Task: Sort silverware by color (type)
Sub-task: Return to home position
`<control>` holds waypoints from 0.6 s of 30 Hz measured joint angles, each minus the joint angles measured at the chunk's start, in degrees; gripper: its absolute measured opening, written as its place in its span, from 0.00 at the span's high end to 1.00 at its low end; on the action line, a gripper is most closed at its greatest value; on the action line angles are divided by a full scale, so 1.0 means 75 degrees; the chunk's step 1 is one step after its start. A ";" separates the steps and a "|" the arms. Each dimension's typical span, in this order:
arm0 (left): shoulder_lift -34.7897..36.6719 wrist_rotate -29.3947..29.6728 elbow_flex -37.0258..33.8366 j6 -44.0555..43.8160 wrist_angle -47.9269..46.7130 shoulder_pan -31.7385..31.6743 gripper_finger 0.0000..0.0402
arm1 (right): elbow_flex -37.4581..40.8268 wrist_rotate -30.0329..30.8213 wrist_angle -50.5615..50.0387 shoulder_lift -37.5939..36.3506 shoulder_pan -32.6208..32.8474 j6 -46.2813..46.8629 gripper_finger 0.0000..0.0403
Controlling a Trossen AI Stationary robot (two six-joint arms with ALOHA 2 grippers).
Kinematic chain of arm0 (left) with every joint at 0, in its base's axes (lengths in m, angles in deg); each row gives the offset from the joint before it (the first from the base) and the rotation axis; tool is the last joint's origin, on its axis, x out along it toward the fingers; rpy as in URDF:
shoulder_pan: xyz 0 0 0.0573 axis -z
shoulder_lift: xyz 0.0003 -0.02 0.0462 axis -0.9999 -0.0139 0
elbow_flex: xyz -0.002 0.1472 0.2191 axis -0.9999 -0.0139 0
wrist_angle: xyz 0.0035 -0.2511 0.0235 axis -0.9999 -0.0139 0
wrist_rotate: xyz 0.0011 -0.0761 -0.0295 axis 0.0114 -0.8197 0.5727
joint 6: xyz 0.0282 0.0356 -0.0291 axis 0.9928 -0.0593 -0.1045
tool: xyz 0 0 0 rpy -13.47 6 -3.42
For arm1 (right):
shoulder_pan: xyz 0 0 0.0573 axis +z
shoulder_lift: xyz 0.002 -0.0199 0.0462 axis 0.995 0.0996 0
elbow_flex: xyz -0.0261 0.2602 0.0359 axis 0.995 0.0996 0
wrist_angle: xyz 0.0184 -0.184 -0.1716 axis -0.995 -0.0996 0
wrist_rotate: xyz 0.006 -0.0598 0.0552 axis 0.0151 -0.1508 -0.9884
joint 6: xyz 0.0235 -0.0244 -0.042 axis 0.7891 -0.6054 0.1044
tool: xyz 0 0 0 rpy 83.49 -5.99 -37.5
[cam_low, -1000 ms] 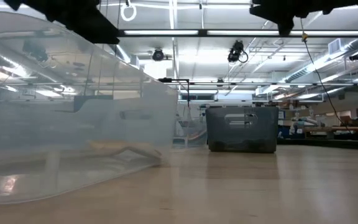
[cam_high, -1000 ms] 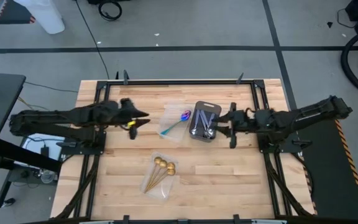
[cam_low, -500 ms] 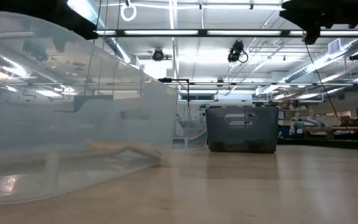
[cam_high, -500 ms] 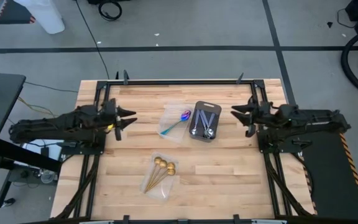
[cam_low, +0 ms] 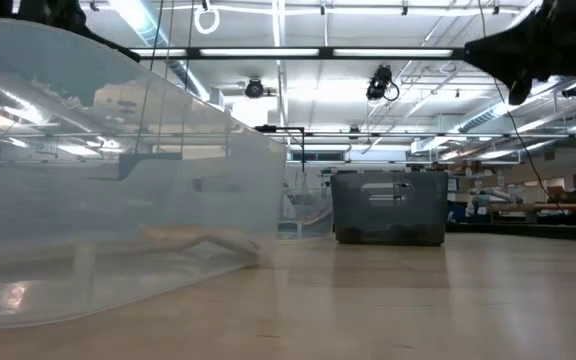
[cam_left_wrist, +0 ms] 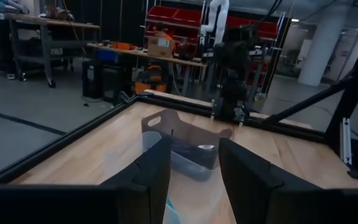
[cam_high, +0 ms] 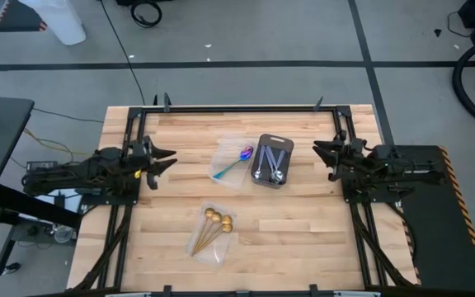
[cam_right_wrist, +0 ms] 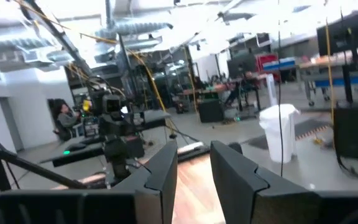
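Observation:
In the high view an iridescent purple-blue spoon (cam_high: 239,159) with a teal handle lies in a clear tray (cam_high: 225,169) at the table's middle. Silver spoons (cam_high: 270,165) lie in the dark grey tray (cam_high: 271,141) just right of it. Four gold spoons (cam_high: 214,223) lie in a second clear tray (cam_high: 221,250) nearer the near edge. My left gripper (cam_high: 163,158) hovers open at the table's left side, pointing at the trays; its wrist view shows the grey tray (cam_left_wrist: 188,152) ahead of the open gripper (cam_left_wrist: 194,180). My right gripper (cam_high: 320,150) (cam_right_wrist: 194,177) hovers open at the right side.
In the low view the near clear tray (cam_low: 108,180) fills the left half, with the grey tray (cam_low: 388,207) behind it. Bare wood lies along the near and far parts of the table (cam_high: 303,247). Black frame rails (cam_high: 237,108) run around the table's edges.
Both arms have drawn back from the trays. The left gripper has moved toward the table's left edge. The right gripper, which was beside the grey tray's right rim, has moved toward the right edge. The spoons and trays have stayed in place.

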 joint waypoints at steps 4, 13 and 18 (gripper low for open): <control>0.0254 -0.0173 -0.0419 -0.0091 0.0172 -0.0004 0.64 | 0.0554 0.0076 0.0477 -0.0058 0.0000 0.0495 0.73; 0.0313 -0.0220 -0.1103 -0.0359 0.0123 -0.0003 0.64 | 0.0865 0.0780 0.0402 0.0128 0.0000 0.1694 0.73; 0.0270 -0.0226 -0.1115 -0.0796 -0.0042 -0.0003 0.64 | 0.0865 0.0759 0.0403 0.0131 0.0000 0.1697 0.73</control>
